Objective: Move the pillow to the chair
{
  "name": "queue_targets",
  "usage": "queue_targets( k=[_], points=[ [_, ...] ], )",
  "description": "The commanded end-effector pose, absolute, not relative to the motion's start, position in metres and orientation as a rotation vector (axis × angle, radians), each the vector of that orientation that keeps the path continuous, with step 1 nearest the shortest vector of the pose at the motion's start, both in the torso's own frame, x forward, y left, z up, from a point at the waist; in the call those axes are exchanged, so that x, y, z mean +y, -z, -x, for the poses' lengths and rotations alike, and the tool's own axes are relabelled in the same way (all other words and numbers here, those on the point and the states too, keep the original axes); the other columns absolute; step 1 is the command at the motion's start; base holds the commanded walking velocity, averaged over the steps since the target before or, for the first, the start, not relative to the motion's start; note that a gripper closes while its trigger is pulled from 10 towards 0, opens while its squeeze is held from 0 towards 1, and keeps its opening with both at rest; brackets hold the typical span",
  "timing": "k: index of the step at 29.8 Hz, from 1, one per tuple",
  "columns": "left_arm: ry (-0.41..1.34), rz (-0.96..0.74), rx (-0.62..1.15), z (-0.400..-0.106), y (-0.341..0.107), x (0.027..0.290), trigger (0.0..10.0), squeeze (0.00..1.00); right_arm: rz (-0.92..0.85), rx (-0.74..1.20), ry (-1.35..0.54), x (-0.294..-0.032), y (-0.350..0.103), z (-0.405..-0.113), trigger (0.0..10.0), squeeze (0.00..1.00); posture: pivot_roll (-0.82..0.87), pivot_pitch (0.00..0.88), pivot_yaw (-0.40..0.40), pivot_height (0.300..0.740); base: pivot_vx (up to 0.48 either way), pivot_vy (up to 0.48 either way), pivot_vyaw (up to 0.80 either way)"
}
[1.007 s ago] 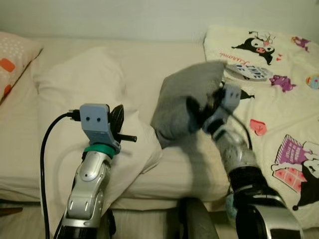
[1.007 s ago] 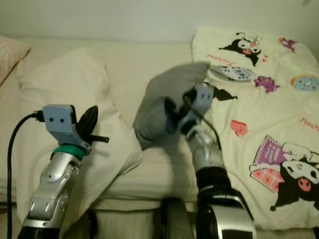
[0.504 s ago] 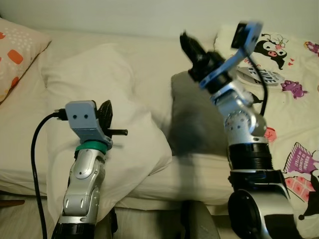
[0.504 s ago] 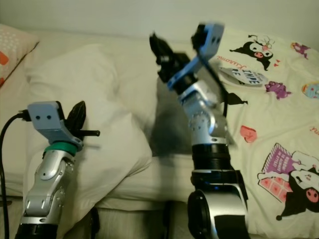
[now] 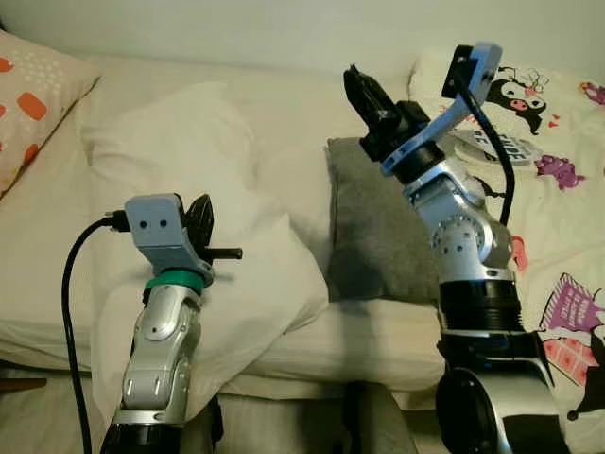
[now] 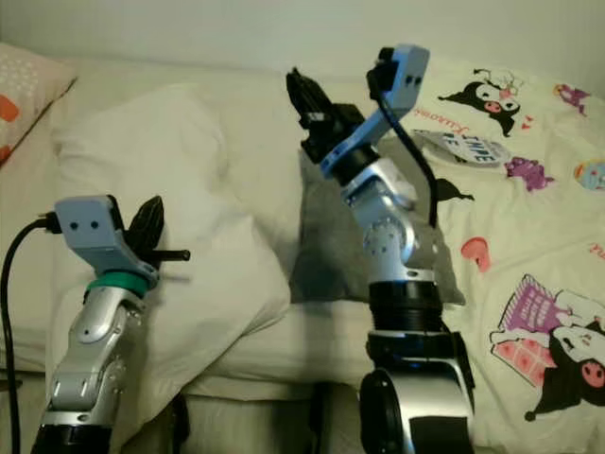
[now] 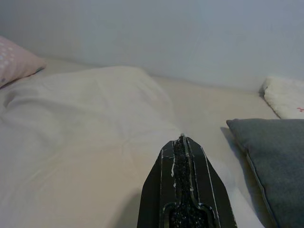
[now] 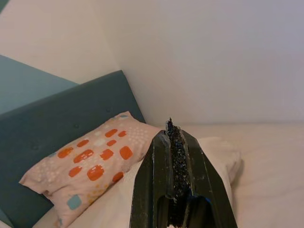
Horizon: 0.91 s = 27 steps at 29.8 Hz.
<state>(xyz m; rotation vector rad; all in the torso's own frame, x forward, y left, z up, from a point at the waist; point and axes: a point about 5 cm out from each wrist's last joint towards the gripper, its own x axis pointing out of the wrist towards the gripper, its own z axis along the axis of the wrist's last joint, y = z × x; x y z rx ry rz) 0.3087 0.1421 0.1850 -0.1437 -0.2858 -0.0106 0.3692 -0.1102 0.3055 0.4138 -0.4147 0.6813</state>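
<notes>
Cream bed (image 5: 284, 142) against a pale wall, with a blue headboard (image 8: 42, 123) at its end. Lay flat on the bed's middle: grey pillow (image 5: 373, 227), beside a big white pillow (image 5: 189, 180) and just left of a cartoon-print blanket (image 5: 558, 189). Rested by the headboard: orange-spotted pillow (image 8: 90, 164). Was raised above the grey pillow's far edge, clear of it: right hand (image 5: 364, 95), fingers pressed together, holding nothing. Hovered over the white pillow: left hand (image 5: 200, 219), fingers likewise closed and empty.
</notes>
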Motion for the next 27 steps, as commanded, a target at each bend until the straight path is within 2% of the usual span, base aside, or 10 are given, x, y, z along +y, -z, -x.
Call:
queue_targets(
  k=[1, 8, 9, 10, 11, 12, 21, 25, 26, 27],
  points=[
    [0.005, 0.149, -0.278, -0.309, -0.182, 0.142, 10.0, 0.0, -0.375, -0.381, -0.658, -0.112, -0.299, -0.37, 0.0, 0.0, 0.03, 0.086, 0.015, 0.596, 0.0, 0.0, 0.0],
    [0.031, 0.143, -0.223, -0.31, -0.173, 0.139, 10.0, 0.0, -0.158, -0.152, -0.434, -0.128, -0.245, -0.383, 0.0, 0.0, 0.03, 0.085, 0.007, 0.596, 0.0, 0.0, 0.0],
    [0.051, 0.141, -0.2, -0.309, -0.169, 0.136, 10.0, 0.0, -0.136, -0.077, -0.311, -0.143, -0.221, -0.384, 3.9, 0.0, 0.04, 0.088, 0.01, 0.596, 0.0, 0.0, 0.0],
    [0.051, 0.141, -0.2, -0.309, -0.169, 0.136, 10.0, 0.0, -0.136, -0.077, -0.311, -0.143, -0.221, -0.384, 3.9, 0.0, 0.04, 0.088, 0.01, 0.596, 0.0, 0.0, 0.0],
    [0.065, 0.14, -0.186, -0.308, -0.166, 0.134, 10.0, 0.0, -0.126, -0.019, -0.211, -0.157, -0.202, -0.383, 9.1, 0.0, 0.04, 0.09, 0.012, 0.596, 0.0, 0.0, 0.0],
    [0.079, 0.138, -0.176, -0.307, -0.164, 0.132, 10.0, 0.0, -0.126, 0.028, -0.118, -0.172, -0.184, -0.38, 10.0, 0.0, 0.04, 0.09, 0.015, 0.596, 0.0, 0.0, 0.0],
    [0.099, 0.133, -0.159, -0.307, -0.16, 0.13, 10.0, 0.0, -0.127, 0.128, 0.164, -0.232, -0.142, -0.358, 10.0, 0.0, 0.03, 0.095, 0.021, 0.596, 0.0, 0.0, 0.0],
    [0.102, 0.134, -0.157, -0.306, -0.16, 0.13, 10.0, 0.0, -0.33, 0.177, 0.171, -0.239, -0.126, -0.348, 10.0, 0.0, 0.02, 0.096, 0.018, 0.596, 0.0, 0.0, 0.0],
    [0.103, 0.135, -0.157, -0.306, -0.16, 0.129, 10.0, 0.0, -0.387, 0.175, 0.172, -0.238, -0.123, -0.345, 10.0, 0.44, 0.02, 0.096, 0.018, 0.596, 0.0, 0.0, 0.0],
    [0.103, 0.135, -0.157, -0.306, -0.16, 0.129, 10.0, 0.0, -0.387, 0.175, 0.172, -0.238, -0.123, -0.345, 10.0, 0.44, 0.02, 0.096, 0.018, 0.596, 0.0, 0.0, 0.0]
  ],
)
